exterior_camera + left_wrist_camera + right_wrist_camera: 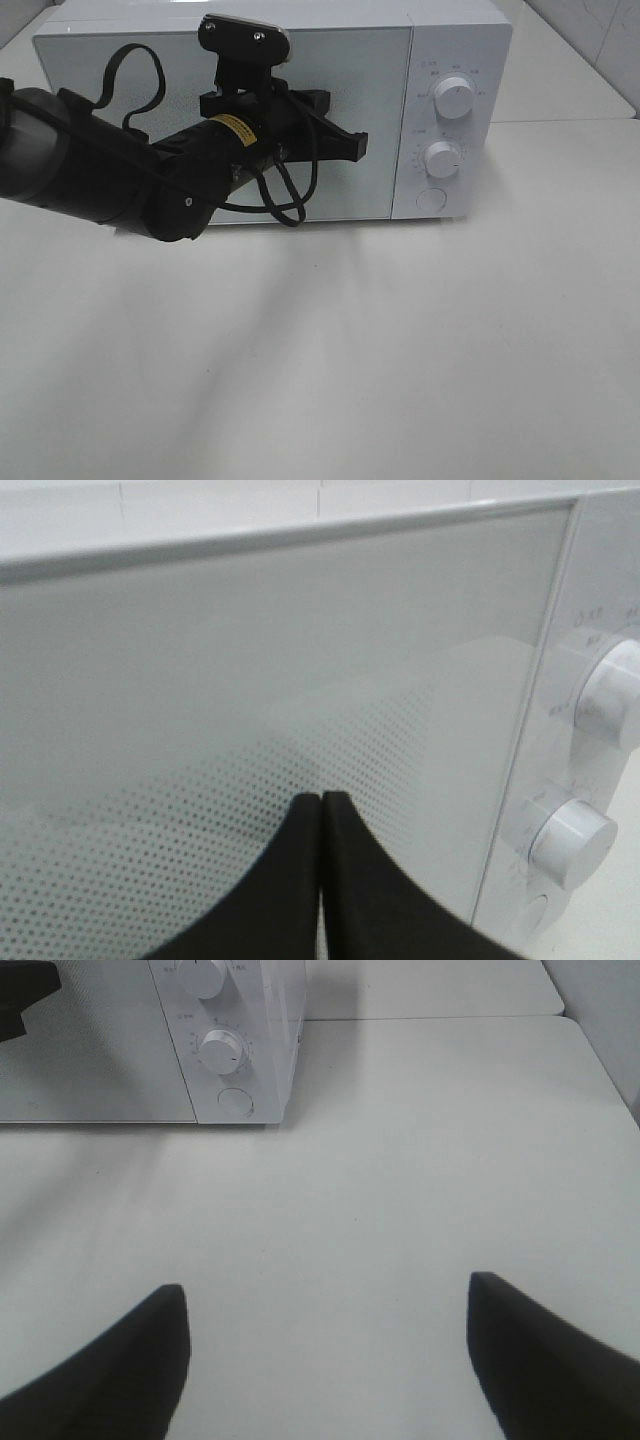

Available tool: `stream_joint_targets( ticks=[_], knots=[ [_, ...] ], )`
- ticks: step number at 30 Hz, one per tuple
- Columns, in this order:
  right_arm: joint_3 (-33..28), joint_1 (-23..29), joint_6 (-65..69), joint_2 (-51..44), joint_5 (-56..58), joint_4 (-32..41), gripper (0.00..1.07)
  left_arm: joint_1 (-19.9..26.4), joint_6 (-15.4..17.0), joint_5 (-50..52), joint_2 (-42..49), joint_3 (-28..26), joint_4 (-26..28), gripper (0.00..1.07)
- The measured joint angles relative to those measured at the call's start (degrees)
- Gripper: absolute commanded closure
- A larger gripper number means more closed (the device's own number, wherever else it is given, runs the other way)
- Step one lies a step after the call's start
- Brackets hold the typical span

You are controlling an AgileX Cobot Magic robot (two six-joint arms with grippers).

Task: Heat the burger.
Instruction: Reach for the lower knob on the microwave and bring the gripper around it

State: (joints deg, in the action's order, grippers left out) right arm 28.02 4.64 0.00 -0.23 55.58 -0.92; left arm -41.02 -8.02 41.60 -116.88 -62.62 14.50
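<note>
Frosted glass: the burger shows in no view, perhaps behind the shut microwave door (330,110). The left fingers (312,825), pressed together and empty, sit close to that door with the knobs (443,158) just beside them. The right fingers (140,1360) hang wide apart and empty over the bench (400,330), farther off.

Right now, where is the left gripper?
In the exterior high view, the left gripper sits closed in front of the microwave door, near its right edge, just left of the lower dial.
</note>
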Motion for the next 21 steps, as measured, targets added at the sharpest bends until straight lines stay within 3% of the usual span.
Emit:
stream_joint_targets(
  ticks=[2,6,12,17,20,21],
  knots=[
    [0.0,0.0,0.0,0.0,0.0,0.0,0.32,-0.6,-1.8,0.1,1.5,-0.1,1.7,1.07],
    [0.0,0.0,0.0,0.0,0.0,0.0,0.32,-0.7,-2.3,1.0,3.6,1.3,3.1,1.07],
    [0.0,0.0,0.0,0.0,0.0,0.0,0.32,-1.8,-2.9,-0.1,9.6,7.9,6.9,1.07],
    [0.0,0.0,0.0,0.0,0.0,0.0,0.32,-4.6,-5.4,-7.6,17.5,12.5,7.3,1.07],
    [0.0,0.0,0.0,0.0,0.0,0.0,0.32,-5.6,-7.4,-15.4,22.2,13.6,7.4,1.07],
    [0.0,0.0,0.0,0.0,0.0,0.0,0.32,-5.8,-8.8,-22.7,25.6,13.8,7.4,1.07]
  ],
)
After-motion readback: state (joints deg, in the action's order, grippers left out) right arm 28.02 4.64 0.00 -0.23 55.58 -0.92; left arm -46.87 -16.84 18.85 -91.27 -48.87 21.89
